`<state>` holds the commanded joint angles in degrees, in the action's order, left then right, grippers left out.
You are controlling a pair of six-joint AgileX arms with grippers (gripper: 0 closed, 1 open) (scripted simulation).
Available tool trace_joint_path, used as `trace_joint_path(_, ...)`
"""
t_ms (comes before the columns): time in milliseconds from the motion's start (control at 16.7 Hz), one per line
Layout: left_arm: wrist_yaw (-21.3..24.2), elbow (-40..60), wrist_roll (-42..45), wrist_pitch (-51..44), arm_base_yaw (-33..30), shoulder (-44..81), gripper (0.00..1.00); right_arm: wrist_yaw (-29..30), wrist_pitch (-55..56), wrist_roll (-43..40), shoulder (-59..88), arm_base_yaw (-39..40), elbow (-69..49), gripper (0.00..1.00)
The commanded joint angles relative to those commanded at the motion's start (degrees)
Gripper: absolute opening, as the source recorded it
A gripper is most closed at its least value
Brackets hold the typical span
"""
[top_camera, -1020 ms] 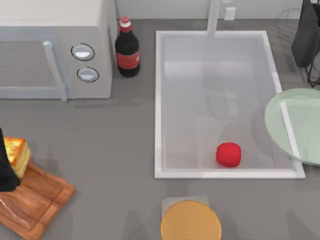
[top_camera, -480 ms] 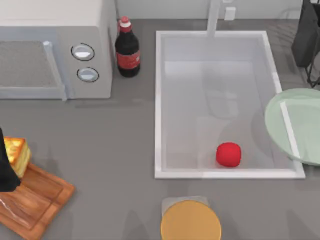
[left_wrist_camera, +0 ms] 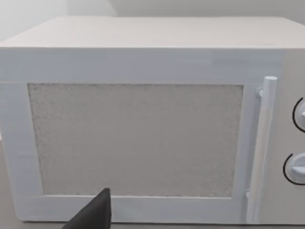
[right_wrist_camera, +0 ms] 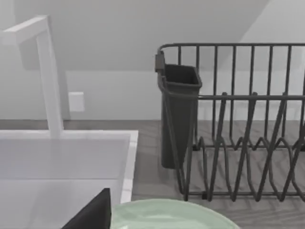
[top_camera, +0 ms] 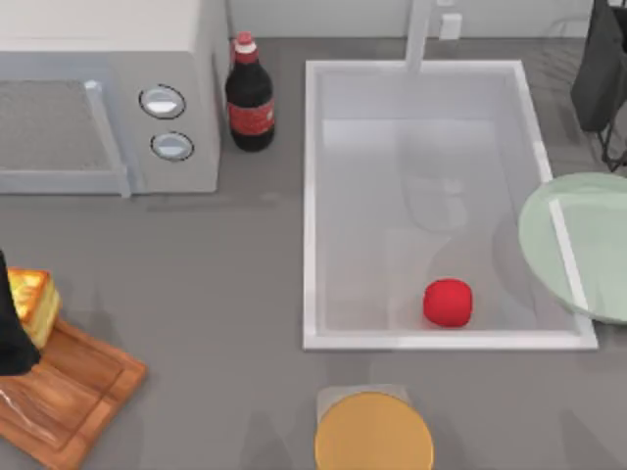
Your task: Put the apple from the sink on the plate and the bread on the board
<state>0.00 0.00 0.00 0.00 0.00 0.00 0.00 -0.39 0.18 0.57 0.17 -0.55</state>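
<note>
Red apple [top_camera: 448,302] in sink [top_camera: 312,206] at near edge, mint plate [top_camera: 588,245] right, bread [top_camera: 34,304] on board [top_camera: 73,392] near-left

Honestly we see no change at all between the earlier top views and now. Nothing slides, lifts or turns on the table, and neither of our arms shows any shift in position.

The worktop [top_camera: 216,274] is plain grey. A white microwave [top_camera: 98,93] stands at its back left, with a dark bottle [top_camera: 250,96] just beside it. A black wire dish rack [right_wrist_camera: 238,133] stands at the back right. The wall [right_wrist_camera: 119,28] behind is white.
</note>
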Motion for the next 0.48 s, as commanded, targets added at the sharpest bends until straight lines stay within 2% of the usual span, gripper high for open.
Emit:
trace_joint_path(240, 0.0, 0.0, 0.0, 0.0, 0.0, 0.0, 1.0, 0.0, -5.2, 2.4, 8.3, 2.3, -7.7, 1.0)
trace_joint_path(480, 0.0, 0.0, 0.0, 0.0, 0.0, 0.0, 1.0, 0.0, -14.7, 6.8, 26.2, 6.5, -22.1, 1.0)
